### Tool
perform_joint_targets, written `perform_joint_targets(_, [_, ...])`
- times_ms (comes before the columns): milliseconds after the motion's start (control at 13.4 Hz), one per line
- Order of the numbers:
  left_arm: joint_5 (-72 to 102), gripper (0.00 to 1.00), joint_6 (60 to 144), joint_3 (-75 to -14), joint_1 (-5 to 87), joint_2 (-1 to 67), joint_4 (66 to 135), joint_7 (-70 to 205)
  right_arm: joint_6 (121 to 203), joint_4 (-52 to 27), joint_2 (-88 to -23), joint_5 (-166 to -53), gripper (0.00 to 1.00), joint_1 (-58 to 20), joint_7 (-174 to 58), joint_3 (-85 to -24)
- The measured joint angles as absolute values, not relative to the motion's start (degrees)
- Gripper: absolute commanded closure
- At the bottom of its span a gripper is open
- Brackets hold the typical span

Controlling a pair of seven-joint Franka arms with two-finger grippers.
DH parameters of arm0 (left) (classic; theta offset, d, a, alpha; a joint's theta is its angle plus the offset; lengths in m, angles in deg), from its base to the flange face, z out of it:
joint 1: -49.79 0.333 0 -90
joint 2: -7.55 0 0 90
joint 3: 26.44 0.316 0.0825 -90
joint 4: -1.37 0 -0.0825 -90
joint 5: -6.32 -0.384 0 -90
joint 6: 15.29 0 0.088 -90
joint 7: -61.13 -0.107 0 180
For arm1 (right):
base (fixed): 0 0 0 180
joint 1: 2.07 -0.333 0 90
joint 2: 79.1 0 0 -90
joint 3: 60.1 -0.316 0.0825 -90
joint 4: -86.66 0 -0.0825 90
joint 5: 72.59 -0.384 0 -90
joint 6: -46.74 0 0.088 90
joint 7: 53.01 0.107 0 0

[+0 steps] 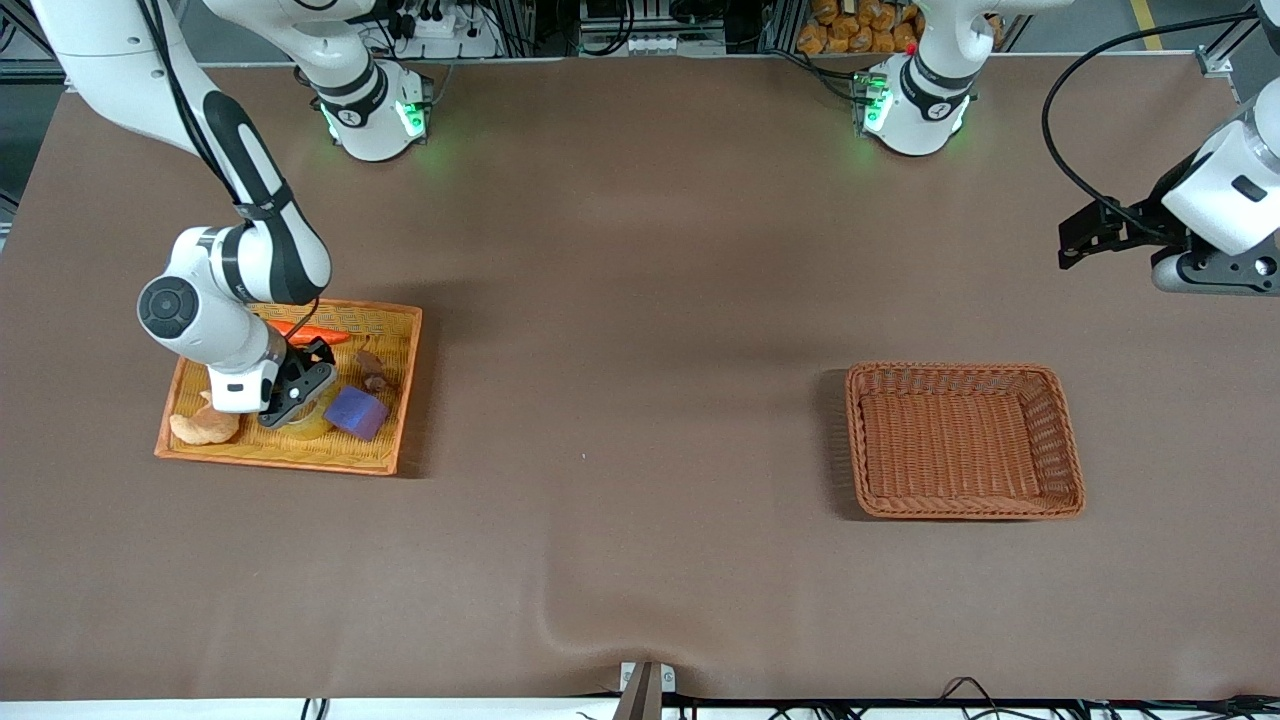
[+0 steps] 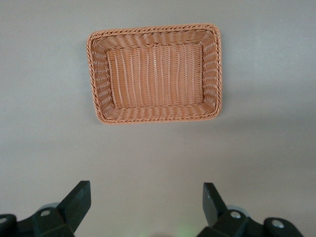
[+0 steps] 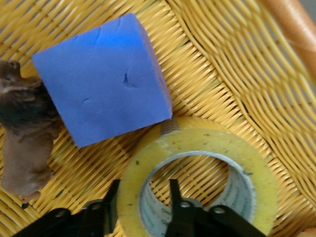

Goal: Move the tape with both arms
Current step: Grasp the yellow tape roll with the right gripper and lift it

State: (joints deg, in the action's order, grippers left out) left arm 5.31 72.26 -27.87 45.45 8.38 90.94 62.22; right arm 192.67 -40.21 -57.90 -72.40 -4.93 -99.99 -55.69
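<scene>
Here, at the right arm's end of the table (image 1: 620, 250), the tape (image 1: 312, 426) is being gripped where it is lying flat in the yellow woven tray (image 1: 280, 460), touching the purple foam cube (image 1: 356, 412) and nearer the front camera than the orange carrot-like piece (image 1: 322, 334). The right gripper (image 1: 300, 395) is being held low over the roll, its two fingers narrowed on the ring's wall, one finger (image 3: 173, 197) standing inside the core and the other outside. That hold is judged to be chosen because the roll, lying flat, is offering only its wall to a narrow pinch.

The tape is being shown in the right wrist view (image 3: 247, 163) as a translucent yellowish ring with a grey-white inner core, a little dusty on its upper face, with the tray's weave visible through the hole. A brown lump (image 1: 375, 375) and a pale orange piece (image 1: 203, 427) are being left untouched in the same tray.

Toward the left arm's end, an empty brown wicker basket (image 1: 965, 372) is being kept ready, presumably as the destination. The left gripper (image 1: 1075, 240) is being held in wait high over the table's edge, fingers (image 2: 79, 200) spread fully apart and holding nothing, the basket (image 2: 94, 74) lying in its camera's sight, presumably ahead of a handover.
</scene>
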Motion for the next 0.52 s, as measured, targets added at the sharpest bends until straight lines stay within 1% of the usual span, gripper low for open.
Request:
perform_joint_targets(75, [5.31, 0.00, 72.29, -27.88, 45.44, 8.38, 91.03, 62.22, 192.71, -40.24, -57.96, -72.40, 1.00, -4.94, -100.01, -55.73])
perform_joint_targets(224, [5.31, 0.00, 72.35, -27.90, 45.43, 8.38, 91.30, 62.22, 192.32, -40.12, -58.83, -72.40, 1.00, -4.97, -100.61, -55.76])
perform_joint_targets(298, [5.31, 0.00, 72.40, -27.90, 45.43, 8.38, 91.43, 62.22, 190.68, -39.70, -60.02, -72.40, 1.00, -5.15, -100.93, -55.87])
perform_joint_targets(447, [5.31, 0.00, 72.53, -27.91, 45.42, 8.38, 91.53, 62.22, 183.62, -37.05, -63.68, -72.40, 1.00, -6.48, -100.76, -56.06])
perform_joint_targets(522, [5.31, 0.00, 72.56, -27.92, 45.42, 8.38, 91.55, 62.22, 178.29, -34.17, -65.40, -72.41, 1.00, -7.36, -100.12, -56.18])
